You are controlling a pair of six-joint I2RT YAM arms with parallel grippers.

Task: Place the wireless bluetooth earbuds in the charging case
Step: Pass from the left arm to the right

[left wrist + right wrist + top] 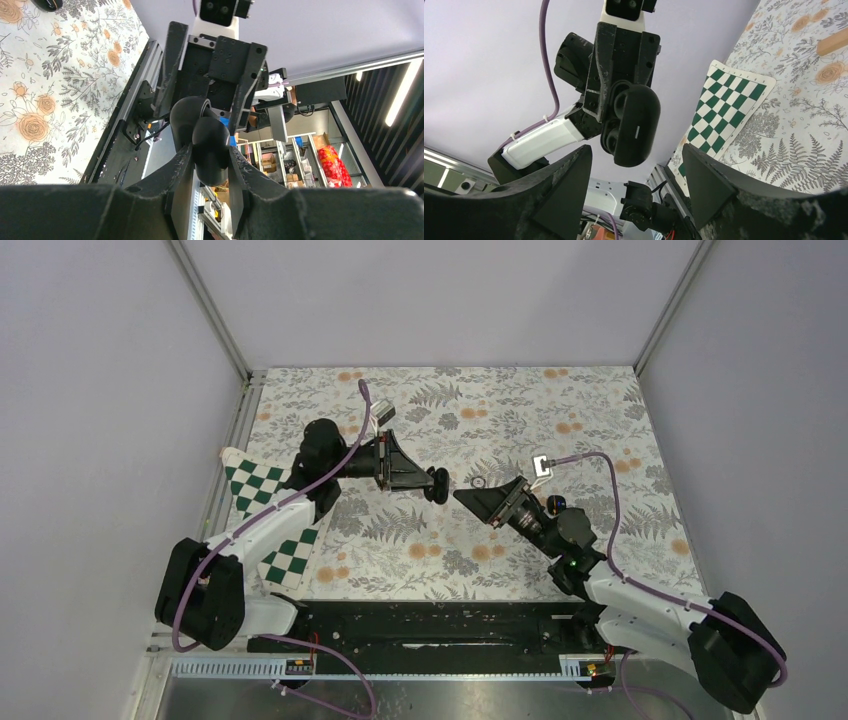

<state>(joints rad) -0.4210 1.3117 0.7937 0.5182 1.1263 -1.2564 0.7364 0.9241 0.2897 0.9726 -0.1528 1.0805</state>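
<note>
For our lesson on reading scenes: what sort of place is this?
Probably a robotics lab test cell: left arm and right arm bolted by a floral tabletop, plain grey walls boxing it in, storage shelves beyond.

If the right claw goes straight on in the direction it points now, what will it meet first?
Most likely the charging case, held up by the left claw. In the right wrist view it sits centred ahead of the open right claw, nothing between them. The depth is unclear.

- A robotics lab is indicated: the bench is boxed in by plain pale walls and aluminium rails.
- A green-and-white checkered mat is laid on the floral table cover.
- Stocked storage shelves and a ceiling strip light are seen beyond.
</note>
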